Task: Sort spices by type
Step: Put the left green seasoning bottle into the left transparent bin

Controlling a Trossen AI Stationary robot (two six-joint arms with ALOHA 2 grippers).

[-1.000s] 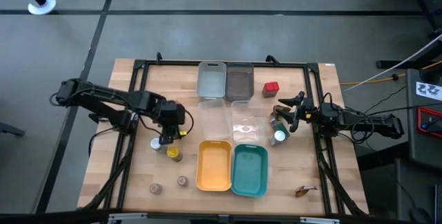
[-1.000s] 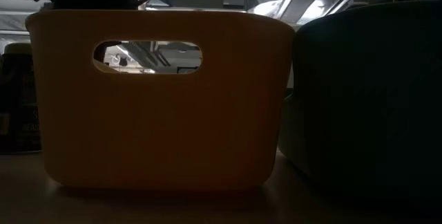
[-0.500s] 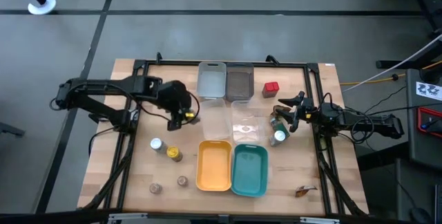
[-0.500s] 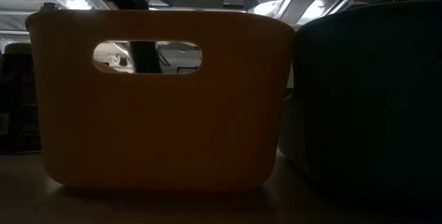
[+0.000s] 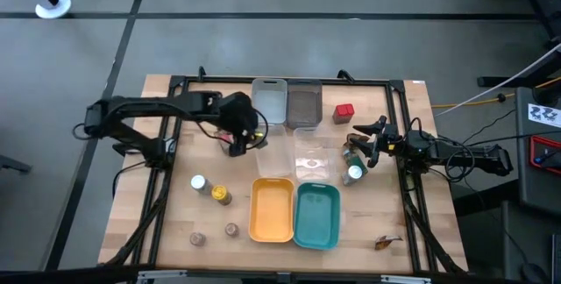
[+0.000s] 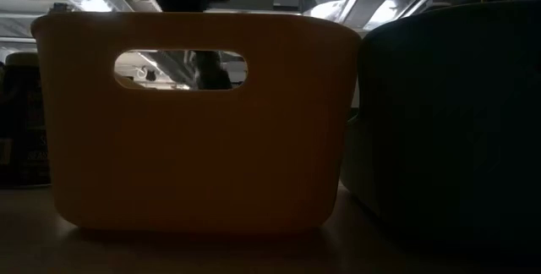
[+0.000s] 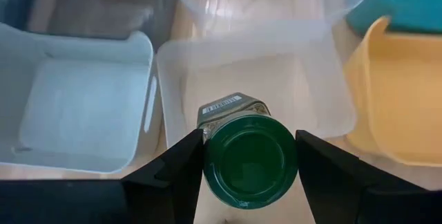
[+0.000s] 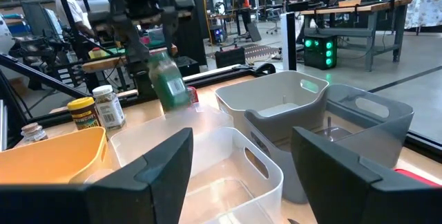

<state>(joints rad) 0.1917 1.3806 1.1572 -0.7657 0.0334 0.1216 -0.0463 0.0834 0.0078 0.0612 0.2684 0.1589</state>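
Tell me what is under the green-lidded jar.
The left hand holds the green-lidded jar above the clear tray, which looks empty; the jar hides part of its floor.

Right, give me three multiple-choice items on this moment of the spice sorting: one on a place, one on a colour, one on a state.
1. Where is the left gripper?
A. At the edge of the clear bin
B. Over the teal bin
C. Beside the red box

2. What colour is the lid of the jar in that gripper?
A. White
B. Green
C. Yellow

3. What is the state of the yellow bin?
A. Holds two jars
B. Tipped over
C. Upright and empty

Answers:
1 A, the high view puts that gripper at the clear bin's left edge, far from the teal bin and the red box.
2 B, the left wrist view shows a green lid between the fingers.
3 C, the high view shows only its bare floor.
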